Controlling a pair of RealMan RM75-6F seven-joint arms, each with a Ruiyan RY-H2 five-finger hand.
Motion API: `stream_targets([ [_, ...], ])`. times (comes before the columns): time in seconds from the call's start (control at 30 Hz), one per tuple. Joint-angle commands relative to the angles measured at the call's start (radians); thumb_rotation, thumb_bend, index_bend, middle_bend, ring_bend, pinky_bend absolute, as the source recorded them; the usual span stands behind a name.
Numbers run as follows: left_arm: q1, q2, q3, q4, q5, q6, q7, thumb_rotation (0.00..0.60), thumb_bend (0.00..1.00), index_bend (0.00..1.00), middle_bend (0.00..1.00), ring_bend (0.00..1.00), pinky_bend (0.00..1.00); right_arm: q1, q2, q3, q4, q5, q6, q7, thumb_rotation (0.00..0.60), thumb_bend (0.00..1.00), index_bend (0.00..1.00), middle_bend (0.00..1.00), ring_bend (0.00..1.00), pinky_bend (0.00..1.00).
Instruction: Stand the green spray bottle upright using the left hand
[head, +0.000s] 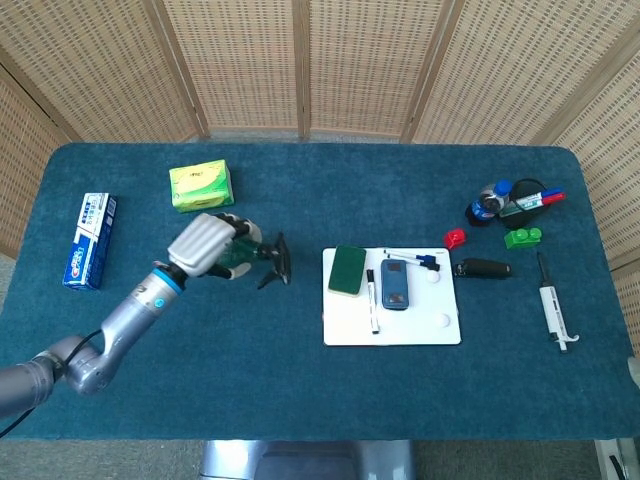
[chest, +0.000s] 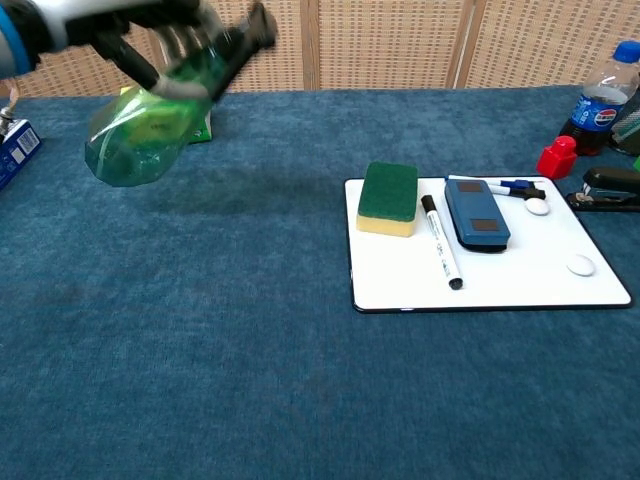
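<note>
My left hand (head: 205, 243) grips the green spray bottle (head: 240, 259) around its neck and holds it in the air over the left part of the blue table. In the chest view the translucent green bottle (chest: 140, 140) hangs tilted, with its base down to the left and its black trigger nozzle (chest: 255, 25) up to the right. The left hand (chest: 140, 20) sits at the top edge of that view, partly cut off. In the head view the black nozzle (head: 278, 262) points toward the whiteboard. The right hand shows in neither view.
A green tissue pack (head: 202, 186) lies just behind the held bottle, a toothpaste box (head: 90, 240) far left. To the right lies a whiteboard (head: 400, 328) with a green sponge (head: 347, 270), a marker and an eraser. A cola bottle (head: 486, 205), stapler and pipette sit far right.
</note>
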Motion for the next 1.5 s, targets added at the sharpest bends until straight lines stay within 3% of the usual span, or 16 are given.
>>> stream_targets([
  [0.03,0.085,0.023,-0.045,-0.024,-0.015,0.112,-0.196,0.6,0.37,0.49,0.44,0.47,0.67,0.006,-0.003,0.001,0.001,0.0,-0.007,-0.003,0.6,0.31,0.24,0.3,0.01,0.06],
  [0.27,0.154,0.022,-0.061,-0.039,-0.056,0.119,-0.487,0.6,0.37,0.46,0.4,0.43,0.64,0.021,-0.007,0.005,-0.002,0.002,-0.025,-0.009,0.6,0.31,0.24,0.3,0.01,0.06],
  [0.53,0.187,-0.022,-0.078,-0.009,-0.06,0.058,-0.864,0.6,0.37,0.45,0.38,0.4,0.59,0.036,-0.013,0.008,-0.004,0.008,-0.045,-0.018,0.6,0.31,0.24,0.3,0.01,0.06],
  [0.67,0.181,-0.06,-0.071,0.052,-0.016,0.054,-0.945,0.6,0.37,0.45,0.38,0.38,0.51,0.034,-0.011,0.007,-0.006,0.014,-0.043,-0.015,0.6,0.31,0.24,0.3,0.01,0.06],
  [0.8,0.17,-0.102,-0.065,0.109,0.017,0.058,-0.994,0.6,0.37,0.45,0.38,0.37,0.58,0.031,-0.009,0.006,-0.008,0.019,-0.044,-0.012,0.6,0.31,0.24,0.3,0.01,0.06],
  [1.07,0.141,-0.168,-0.058,0.184,0.063,0.07,-1.028,0.6,0.37,0.46,0.37,0.37,0.56,0.033,-0.008,0.009,-0.009,0.026,-0.046,-0.009,0.6,0.31,0.24,0.3,0.01,0.06],
  [1.33,0.118,-0.212,-0.038,0.228,0.116,0.113,-0.935,0.6,0.37,0.46,0.36,0.36,0.51,0.03,-0.014,0.007,-0.002,0.034,-0.045,0.0,0.6,0.31,0.24,0.3,0.01,0.06],
  [1.5,0.118,-0.238,-0.018,0.249,0.149,0.156,-0.883,0.6,0.37,0.46,0.36,0.36,0.54,0.028,-0.016,0.006,0.002,0.034,-0.044,0.006,0.6,0.31,0.24,0.3,0.01,0.06],
])
